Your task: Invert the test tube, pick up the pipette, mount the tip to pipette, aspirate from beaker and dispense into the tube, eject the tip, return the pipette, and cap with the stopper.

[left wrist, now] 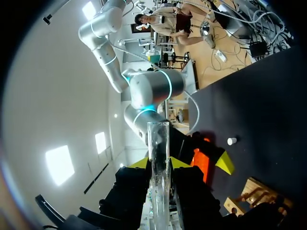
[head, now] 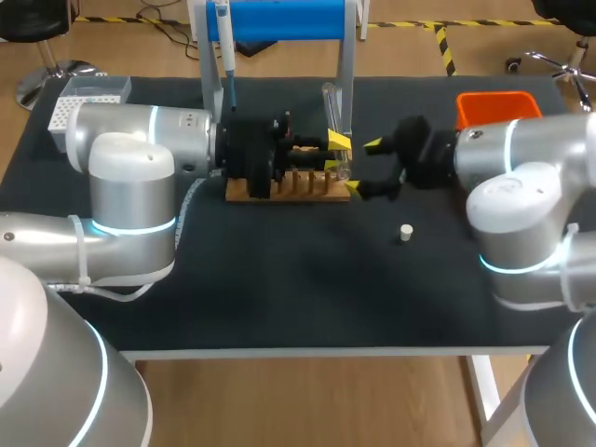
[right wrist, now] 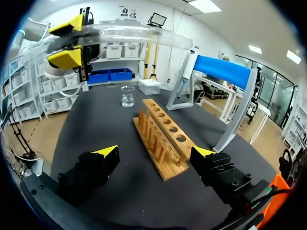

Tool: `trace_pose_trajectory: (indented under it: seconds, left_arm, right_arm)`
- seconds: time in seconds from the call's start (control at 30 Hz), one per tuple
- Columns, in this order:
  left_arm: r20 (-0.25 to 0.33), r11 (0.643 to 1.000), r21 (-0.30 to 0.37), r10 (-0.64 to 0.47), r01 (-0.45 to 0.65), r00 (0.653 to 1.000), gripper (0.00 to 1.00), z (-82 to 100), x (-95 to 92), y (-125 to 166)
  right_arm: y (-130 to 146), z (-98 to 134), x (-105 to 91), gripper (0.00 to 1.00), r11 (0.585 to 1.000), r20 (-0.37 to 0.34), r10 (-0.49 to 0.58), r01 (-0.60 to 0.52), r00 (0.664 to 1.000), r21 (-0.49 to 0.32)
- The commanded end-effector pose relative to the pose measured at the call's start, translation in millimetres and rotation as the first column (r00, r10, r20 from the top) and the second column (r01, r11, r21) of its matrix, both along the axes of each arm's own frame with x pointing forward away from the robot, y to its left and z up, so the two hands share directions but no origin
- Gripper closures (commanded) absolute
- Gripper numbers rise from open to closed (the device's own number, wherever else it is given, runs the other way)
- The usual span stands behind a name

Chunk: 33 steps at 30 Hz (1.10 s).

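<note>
A clear glass test tube [head: 331, 112] is held roughly level over the right end of the wooden rack [head: 289, 186], with my left gripper [head: 336, 152] shut on it. In the left wrist view the tube [left wrist: 159, 158] runs up between the left gripper's [left wrist: 160, 165] yellow tips. My right gripper [head: 363, 166] stands open just right of the tube, holding nothing. In the right wrist view its fingers [right wrist: 156, 153] straddle the near end of the rack [right wrist: 163, 136], with the tube [right wrist: 134, 34] lying across above. The pipette [head: 223, 47] hangs on the blue stand. A white stopper [head: 405, 232] lies on the mat. The beaker [right wrist: 127, 96] stands beyond the rack.
An orange bin [head: 496, 107] sits at the back right, and a white tip box [head: 88, 98] at the back left. The blue pipette stand [head: 279, 23] rises behind the rack. Dark mat stretches toward the table's front edge [head: 307, 352].
</note>
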<state>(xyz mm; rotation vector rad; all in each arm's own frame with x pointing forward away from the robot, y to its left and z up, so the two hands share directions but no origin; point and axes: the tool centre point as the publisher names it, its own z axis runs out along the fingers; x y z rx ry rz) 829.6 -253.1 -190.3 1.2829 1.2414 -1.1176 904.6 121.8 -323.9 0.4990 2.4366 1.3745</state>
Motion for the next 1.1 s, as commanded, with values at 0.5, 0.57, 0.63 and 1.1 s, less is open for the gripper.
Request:
trace_pose_trajectory:
  seconds: [0.5, 0.57, 0.63, 1.1]
  left_arm:
    - [0.000, 1.000, 0.002, -0.004, 0.004, 1.000, 1.00, 0.5, 1.1, 0]
    - [0.000, 1.000, 0.002, -0.004, 0.004, 1.000, 1.00, 0.5, 1.1, 0]
    - [0.000, 1.000, 0.002, -0.004, 0.004, 1.000, 1.00, 0.5, 1.1, 0]
    - [0.000, 1.000, 0.002, -0.004, 0.004, 1.000, 1.00, 0.5, 1.1, 0]
  right_arm:
    - [3, -14, 7.3, 0.00, 0.999, -0.030, 0.042, -0.041, 0.999, 0.022]
    - [4, -15, 7.5, 0.00, 0.998, -0.038, 0.051, -0.049, 0.998, 0.031]
    - [5, -16, 7.6, 0.00, 0.998, -0.038, 0.051, -0.050, 0.998, 0.032]
    - [10, -21, 3.9, 0.00, 0.992, -0.061, 0.119, -0.117, 0.991, 0.042]
